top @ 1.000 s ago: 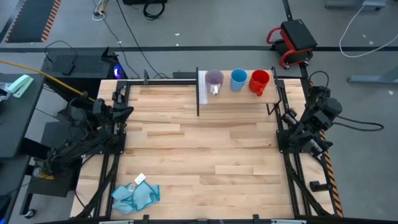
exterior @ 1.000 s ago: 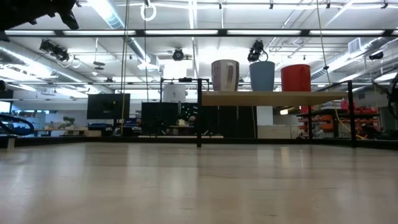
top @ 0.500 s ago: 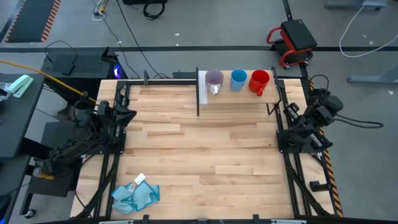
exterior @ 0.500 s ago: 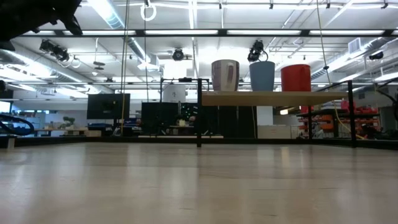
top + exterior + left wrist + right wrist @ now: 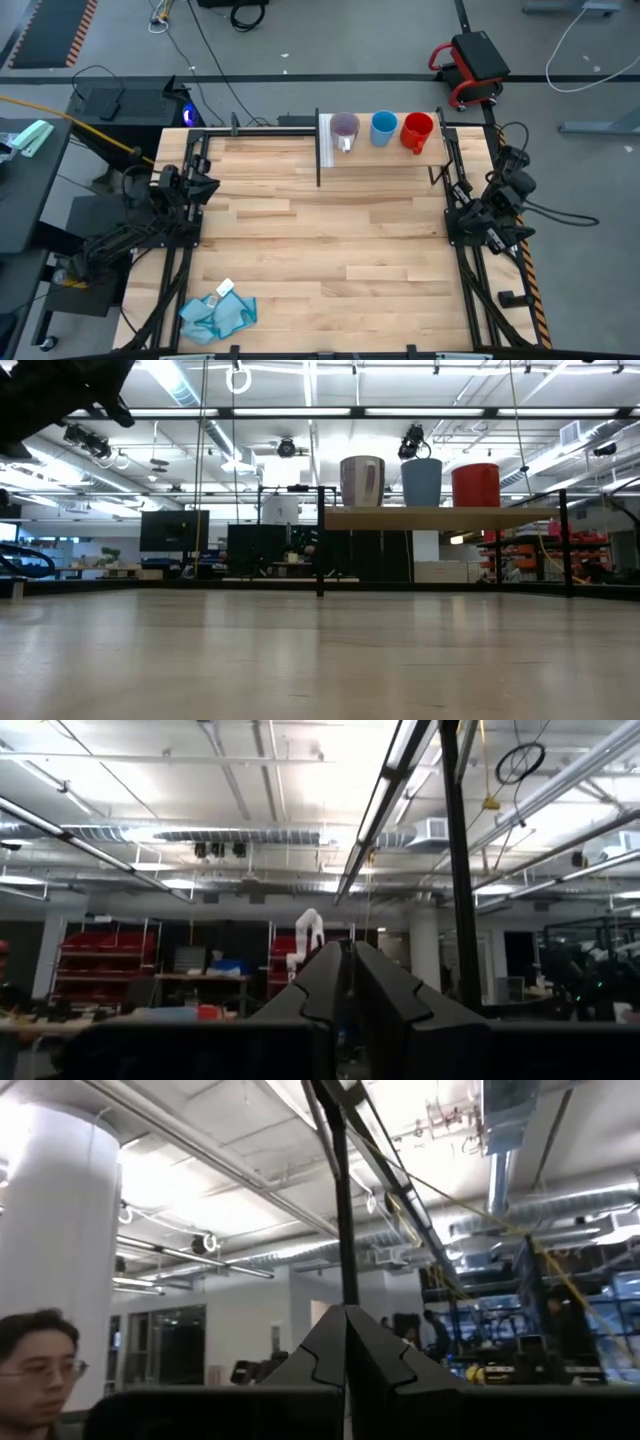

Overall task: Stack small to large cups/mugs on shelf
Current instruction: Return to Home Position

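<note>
High view finds all three vessels on the shelf (image 5: 385, 156), which stands at the far edge of the tabletop (image 5: 320, 230). From the white end strip (image 5: 325, 140) they run in one row: purple cup (image 5: 345, 126), blue cup (image 5: 383, 126), red mug (image 5: 416, 128). Each is upright, mouth up and apart from its neighbour. We judge the single-file spacing deliberate, so each can be reached without disturbing the next.

Low view shows the three at nearly the same height, so we cannot confirm the small-to-large order from here. The purple cup is opaque with a pale handle. The blue cup is opaque and tapers toward its base. The red mug is opaque and straight-walled. The shelf is a thin light-wood board raised on black posts (image 5: 320, 550).

Neither arm is near the shelf. The left arm (image 5: 150, 215) sits folded at the table's left edge, the right arm (image 5: 495, 205) at its right edge. Both wrist cameras look up at the ceiling. The left gripper (image 5: 348, 952) has its fingers pressed together on nothing, and so does the right gripper (image 5: 346, 1312). We judge placement complete and the arms parking.

A crumpled blue cloth (image 5: 218, 313) lies at the near left corner, well apart from the work
</note>
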Robot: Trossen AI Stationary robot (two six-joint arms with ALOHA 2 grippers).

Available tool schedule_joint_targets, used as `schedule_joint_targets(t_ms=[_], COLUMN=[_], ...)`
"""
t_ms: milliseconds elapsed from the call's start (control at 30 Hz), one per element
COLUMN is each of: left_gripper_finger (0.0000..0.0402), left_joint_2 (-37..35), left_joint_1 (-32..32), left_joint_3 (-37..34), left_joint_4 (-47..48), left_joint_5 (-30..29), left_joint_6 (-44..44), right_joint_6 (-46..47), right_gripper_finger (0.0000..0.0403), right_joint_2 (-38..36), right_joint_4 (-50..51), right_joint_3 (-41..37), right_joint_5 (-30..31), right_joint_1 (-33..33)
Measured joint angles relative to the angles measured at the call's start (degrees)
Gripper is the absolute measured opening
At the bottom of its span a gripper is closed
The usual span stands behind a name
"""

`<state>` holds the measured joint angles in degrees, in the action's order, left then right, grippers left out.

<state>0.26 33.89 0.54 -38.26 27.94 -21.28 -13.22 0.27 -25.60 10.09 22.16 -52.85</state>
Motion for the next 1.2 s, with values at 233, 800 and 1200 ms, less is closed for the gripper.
schedule_joint_targets(t_ms=[233, 800, 1200], left_gripper_finger=[0.0030, 0.0031, 0.0040], left_joint_2=[0.0, 0.1, 0.1], left_joint_1=[0.1, 0.1, 0.1], left_joint_3=[0.0, 0.0, 0.0], left_joint_4=[-0.1, 8.3, 15.2], left_joint_5=[-1.3, -3.9, -5.5], left_joint_6=[0.5, 3.9, 5.3], right_joint_6=[3.6, 8.1, 2.7], right_gripper_finger=[0.0011, 0.0011, 0.0011], right_joint_2=[0.1, 0.0, 0.0], right_joint_4=[6.1, -0.4, -0.2], right_joint_3=[0.1, -9.7, -9.7], right_joint_5=[0.0, 0.0, 1.2], right_joint_1=[1.7, 2.1, 5.5])
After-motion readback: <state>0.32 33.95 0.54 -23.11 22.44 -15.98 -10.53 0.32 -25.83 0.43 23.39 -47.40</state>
